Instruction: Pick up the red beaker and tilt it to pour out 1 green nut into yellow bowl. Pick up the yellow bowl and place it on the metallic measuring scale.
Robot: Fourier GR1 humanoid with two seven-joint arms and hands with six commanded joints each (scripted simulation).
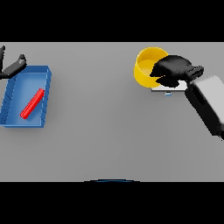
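The yellow bowl (146, 65) is at the far right of the table. My right hand (173, 70) covers its right rim with the fingers curled over the edge. Just below the bowl and hand, a pale corner of the metallic scale (160, 89) shows; most of it is hidden. I cannot tell whether the bowl rests on the scale or is held just above it. The red beaker (33, 103) lies on its side inside a blue tray (47, 94) at the far left. My left hand (13, 66) hovers at the tray's far left corner with its fingers straight. No green nut shows.
The blue tray's walls stand up around the beaker near the table's left edge. My right forearm (208, 103) slants in from the right side, over the table's right part.
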